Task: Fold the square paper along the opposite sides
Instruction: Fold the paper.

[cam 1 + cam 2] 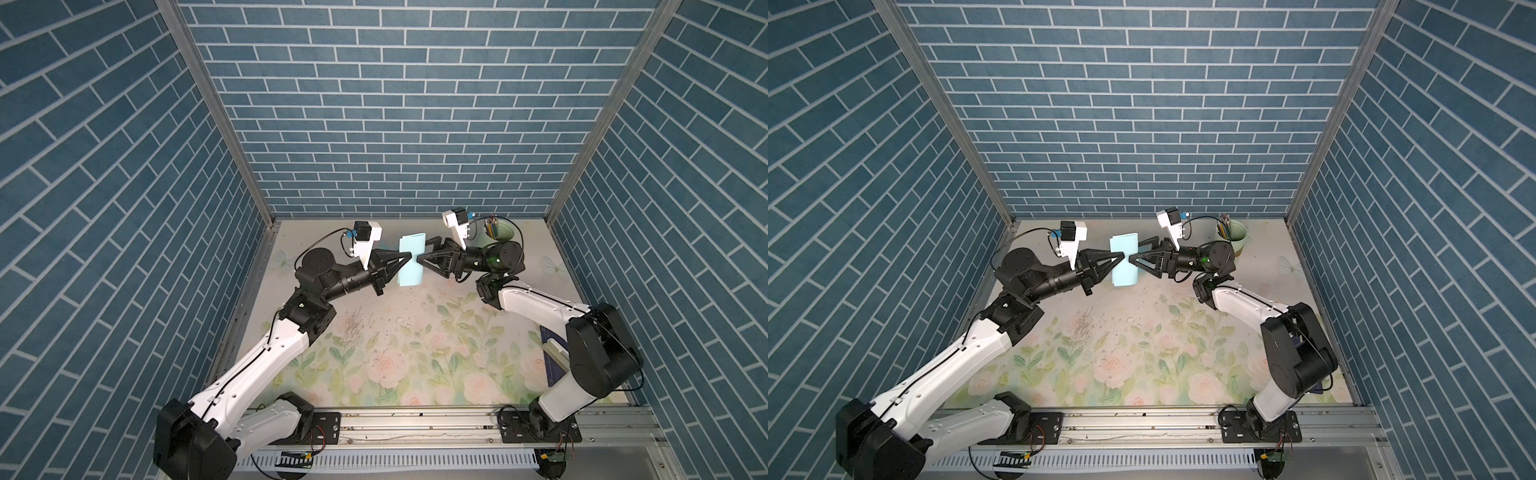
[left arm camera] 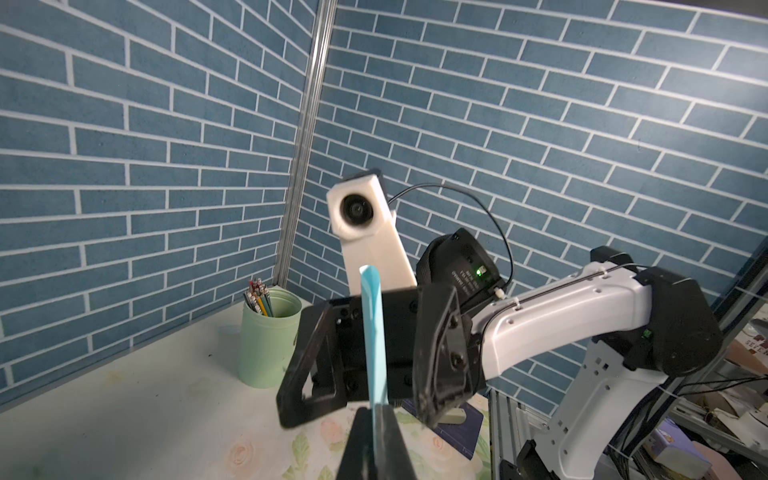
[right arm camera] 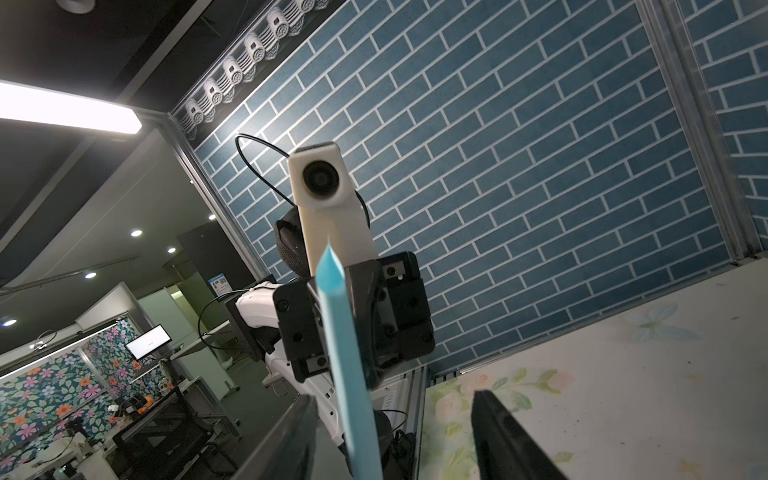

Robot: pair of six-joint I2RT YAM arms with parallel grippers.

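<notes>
- My left gripper [image 1: 408, 257] is closed on the near-side edge of the paper [image 1: 411, 270]. In its wrist view the fingers [image 2: 376, 440] are pressed together with the sheet rising out of them, and the tips are in view near the bottom of the frame.
- The paper is light blue, folded over, and held above the back centre of the floral table [image 1: 415, 332]. Both wrist cameras see it only edge-on [image 3: 349, 374], so I can't judge how well the sides line up. Its lower end runs out of the right wrist frame.
- My right gripper [image 1: 423, 250] has its jaws spread, one finger [image 3: 291, 440] on each side of the sheet, not pinching it. I can't tell whether either finger touches the paper.
- A pale green cup [image 1: 503, 235] of pencils stands in the back right corner, partly hidden behind the right wrist in both top views.
- By the right edge, a dark flat item [image 1: 552, 357] is mostly covered by the right arm; I can't make out what it is.
</notes>
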